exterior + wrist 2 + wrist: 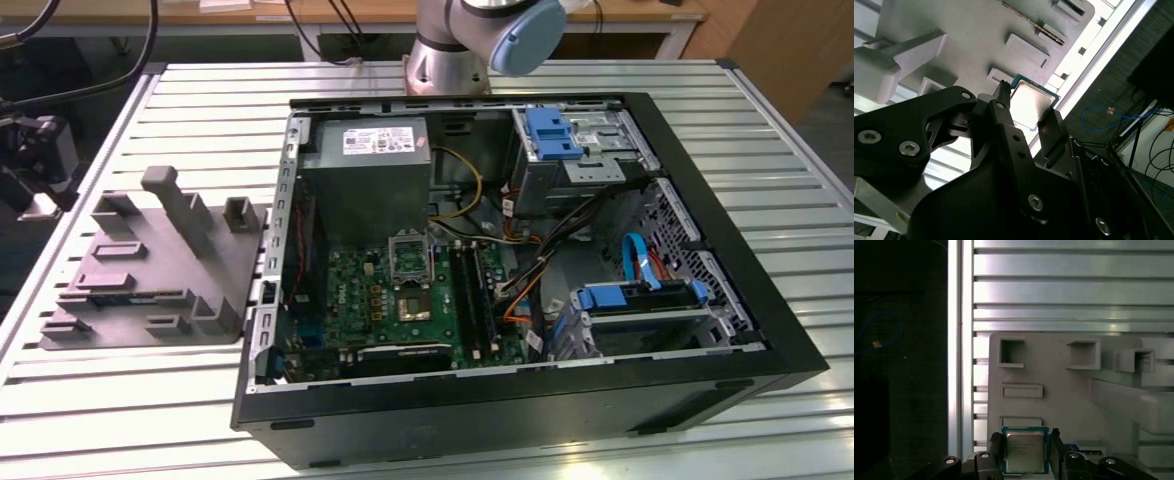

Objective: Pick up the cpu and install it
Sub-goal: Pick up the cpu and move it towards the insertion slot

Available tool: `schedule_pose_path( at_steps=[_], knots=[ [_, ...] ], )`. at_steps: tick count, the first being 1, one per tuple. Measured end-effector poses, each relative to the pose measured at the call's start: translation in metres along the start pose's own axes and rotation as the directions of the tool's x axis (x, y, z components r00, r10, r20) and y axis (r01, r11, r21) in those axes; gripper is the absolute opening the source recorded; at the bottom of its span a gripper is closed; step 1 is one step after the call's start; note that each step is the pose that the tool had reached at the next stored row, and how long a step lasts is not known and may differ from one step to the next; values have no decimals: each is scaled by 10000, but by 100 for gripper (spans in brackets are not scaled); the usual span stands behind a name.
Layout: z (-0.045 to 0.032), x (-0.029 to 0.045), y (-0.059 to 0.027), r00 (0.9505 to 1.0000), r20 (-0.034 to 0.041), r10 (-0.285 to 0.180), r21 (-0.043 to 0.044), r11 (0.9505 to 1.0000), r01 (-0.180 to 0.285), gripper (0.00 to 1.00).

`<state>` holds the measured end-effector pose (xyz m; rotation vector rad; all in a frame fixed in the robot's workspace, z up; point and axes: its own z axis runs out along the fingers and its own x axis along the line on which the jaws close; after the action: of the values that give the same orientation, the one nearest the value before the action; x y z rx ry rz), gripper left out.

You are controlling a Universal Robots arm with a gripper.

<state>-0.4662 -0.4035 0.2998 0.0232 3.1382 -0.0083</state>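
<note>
Your pincer (1026,454) was clenched on cpu (1024,452), fingers (996,450) pressed against two opposite edges in both wrist views. Pickup looked under way. Cpu hung clear of grey tray (1064,400). Cpu was at tray's border, near table edge (956,365). Install not yet done: motherboard socket (407,253) inside case (534,420) lay well apart from tray. Cpu looked thin, flat, square, with pale silvery lid and green-blue rim.

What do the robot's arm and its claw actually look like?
The arm is a smooth silver-grey tube with a round pale blue cap at a joint. The gripper is matt black, built of chunky angular links pinned with silver screws, and ends in two slim black fingers.
</note>
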Motion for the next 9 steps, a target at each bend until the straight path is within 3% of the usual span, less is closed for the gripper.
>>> schedule_pose_path(
  at_steps=[9],
  knots=[
    [-31,0,3,10000,1,0,27,10000,0,47]
  ],
)
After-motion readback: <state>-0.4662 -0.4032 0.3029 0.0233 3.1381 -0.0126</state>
